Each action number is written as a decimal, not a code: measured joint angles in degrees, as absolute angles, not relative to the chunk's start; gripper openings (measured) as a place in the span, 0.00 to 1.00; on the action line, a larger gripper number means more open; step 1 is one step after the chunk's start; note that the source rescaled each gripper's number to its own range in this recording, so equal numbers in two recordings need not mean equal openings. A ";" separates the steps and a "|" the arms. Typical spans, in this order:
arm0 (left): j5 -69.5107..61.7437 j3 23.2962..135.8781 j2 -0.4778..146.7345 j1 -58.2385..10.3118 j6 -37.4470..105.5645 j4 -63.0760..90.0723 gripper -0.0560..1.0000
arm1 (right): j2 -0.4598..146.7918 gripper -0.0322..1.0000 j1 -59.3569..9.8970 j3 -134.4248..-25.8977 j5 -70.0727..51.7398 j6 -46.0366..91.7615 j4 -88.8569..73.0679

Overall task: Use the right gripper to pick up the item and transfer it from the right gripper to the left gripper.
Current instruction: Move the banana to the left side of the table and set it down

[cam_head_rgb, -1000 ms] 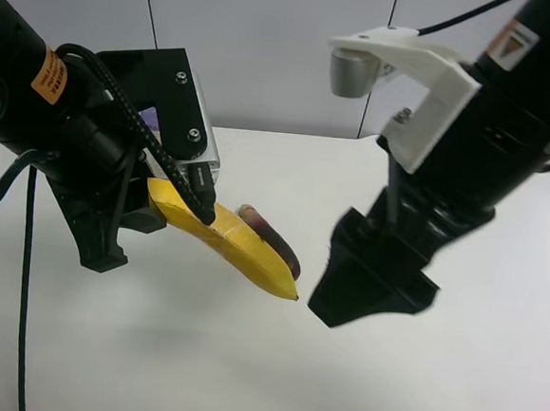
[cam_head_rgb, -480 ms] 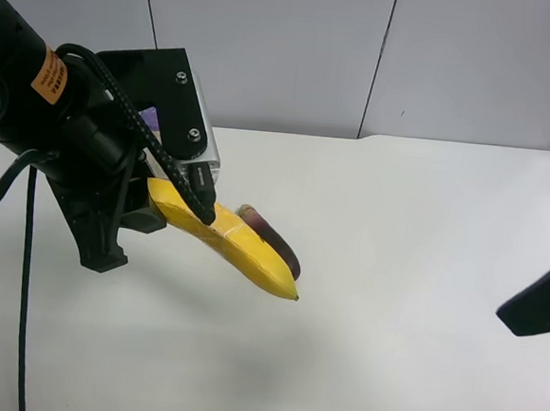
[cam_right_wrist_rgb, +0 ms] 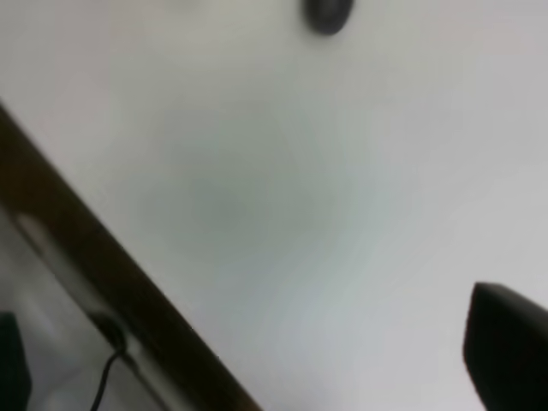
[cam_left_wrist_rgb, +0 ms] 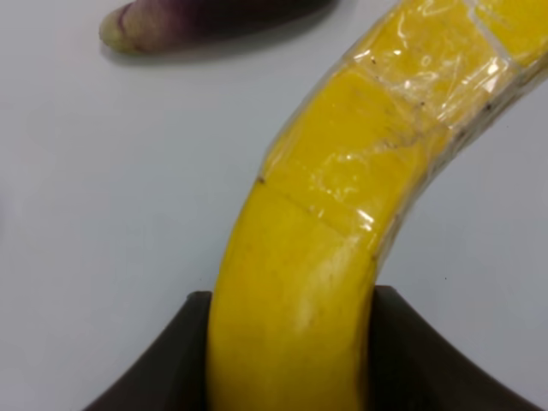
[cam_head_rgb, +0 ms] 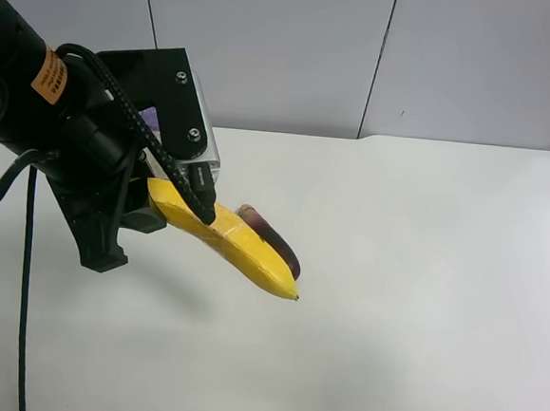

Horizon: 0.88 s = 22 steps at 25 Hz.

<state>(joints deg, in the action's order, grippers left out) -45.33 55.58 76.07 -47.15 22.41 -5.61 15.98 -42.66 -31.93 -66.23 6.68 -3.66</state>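
Yellow, one banana (cam_head_rgb: 234, 245) hangs over the table just (cam_head_rgb: 422, 274) left of the middle, clamped in the left gripper (cam_left_wrist_rgb: 287, 355), half hiding one eggplant (cam_head_rgb: 277, 239). Right gripper (cam_right_wrist_rgb: 507, 347): blurred, cut off, open.

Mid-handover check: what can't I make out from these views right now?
Right gripper: outside the exterior high view; the right wrist view is blurred and shows only its two dark fingertips, wide apart.
Eggplant: mostly behind the banana in the exterior high view; cut off by the left wrist view's edge.
Purple object: mostly behind the left arm.
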 joint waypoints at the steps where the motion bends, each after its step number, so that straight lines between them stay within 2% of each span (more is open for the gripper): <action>1: -45.33 55.58 76.07 -47.15 22.41 -5.61 0.06 | 15.13 1.00 -42.66 -31.30 -66.29 6.39 -3.17; 22: -45.27 55.58 76.07 -47.15 22.36 -5.61 0.06 | 13.47 1.00 -42.66 -29.00 -61.60 2.30 -1.22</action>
<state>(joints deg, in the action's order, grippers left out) -45.27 55.58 76.07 -47.15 22.36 -5.61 13.47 -42.66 -29.00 -61.60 2.30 -1.22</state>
